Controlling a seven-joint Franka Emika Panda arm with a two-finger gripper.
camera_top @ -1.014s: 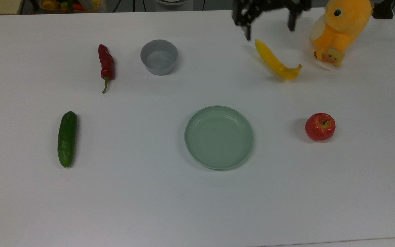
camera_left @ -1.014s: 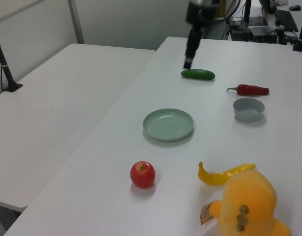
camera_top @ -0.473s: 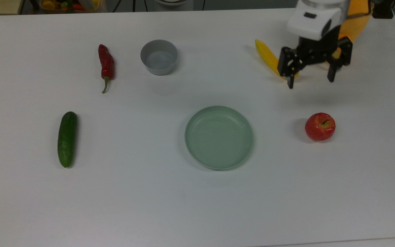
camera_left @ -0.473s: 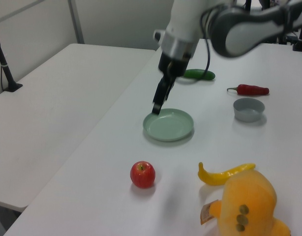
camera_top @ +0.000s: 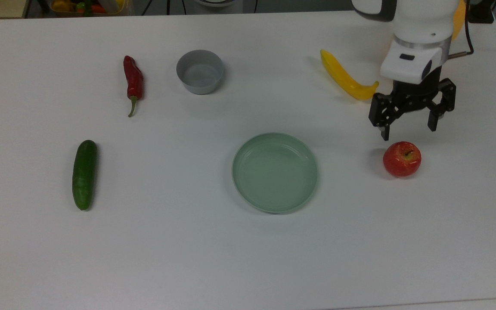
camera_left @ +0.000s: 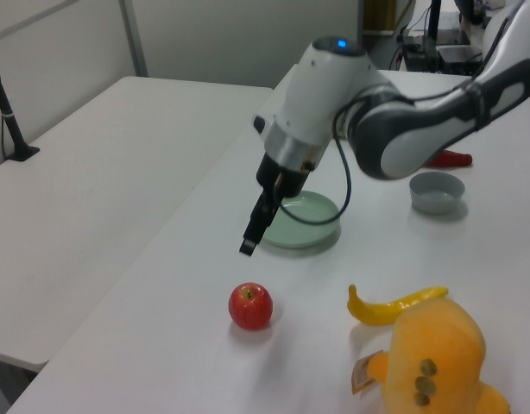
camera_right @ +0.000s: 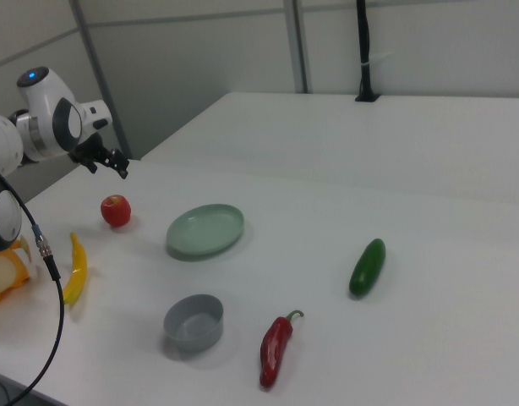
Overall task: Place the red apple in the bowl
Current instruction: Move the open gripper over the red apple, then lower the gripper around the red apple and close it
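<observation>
The red apple (camera_top: pixel 401 159) rests on the white table at the top view's right; it also appears in the left view (camera_left: pixel 250 306) and the right view (camera_right: pixel 116 211). My gripper (camera_top: pixel 409 131) hangs just above and behind the apple, open, fingers spread wider than the fruit and holding nothing. In the left view the gripper (camera_left: pixel 251 243) is up and slightly right of the apple, clear of it. The small grey bowl (camera_top: pixel 199 88) stands far off at the top view's upper middle, empty, and shows as well in the left view (camera_left: pixel 436 205) and the right view (camera_right: pixel 192 338).
A shallow pale green dish (camera_top: pixel 274 207) lies between apple and bowl. A yellow banana (camera_top: pixel 347 79) lies behind the gripper, beside an orange plush toy (camera_left: pixel 438 362). A red chili (camera_top: pixel 133 82) and a cucumber (camera_top: pixel 84 174) lie at the top view's left.
The arm has swung in from the table's far edge over the yellow banana and come down close above the apple, fingers open throughout. Nothing on the table has moved.
</observation>
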